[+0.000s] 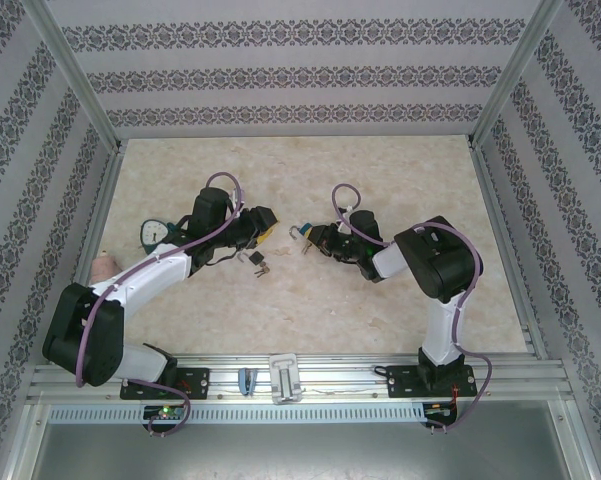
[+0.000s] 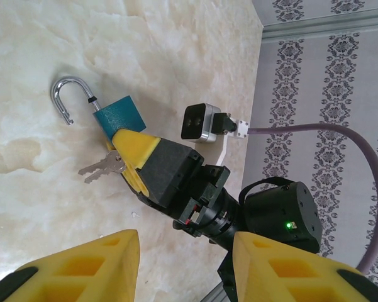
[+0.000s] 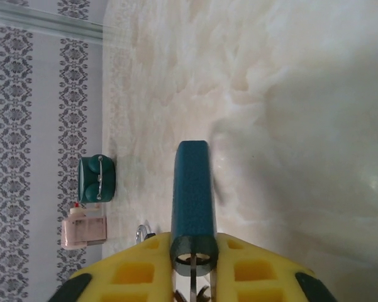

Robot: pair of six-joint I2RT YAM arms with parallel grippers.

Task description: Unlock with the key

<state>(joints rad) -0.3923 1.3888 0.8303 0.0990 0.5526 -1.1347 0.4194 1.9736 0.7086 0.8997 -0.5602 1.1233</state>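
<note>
We see right gripper (image 3: 194,245) pinching padlock (image 2: 119,116) mid-frame, shackle (image 2: 66,100) swung open, keys (image 2: 100,168) at its base. Left gripper (image 2: 182,248) jaws spread, bottom edge.

Teal round dial-faced object (image 1: 152,232) lying near the left edge of the marbled table (image 1: 400,170), pink item (image 1: 101,266) sitting close to it, patterned walls (image 1: 280,65) standing around.

Padlock (image 3: 192,189) between right tool's (image 3: 192,258) fingers, keys (image 2: 104,167) just beside it, left tool (image 1: 263,225) to its left, small object (image 1: 257,262) on table (image 1: 400,180) before them
</note>
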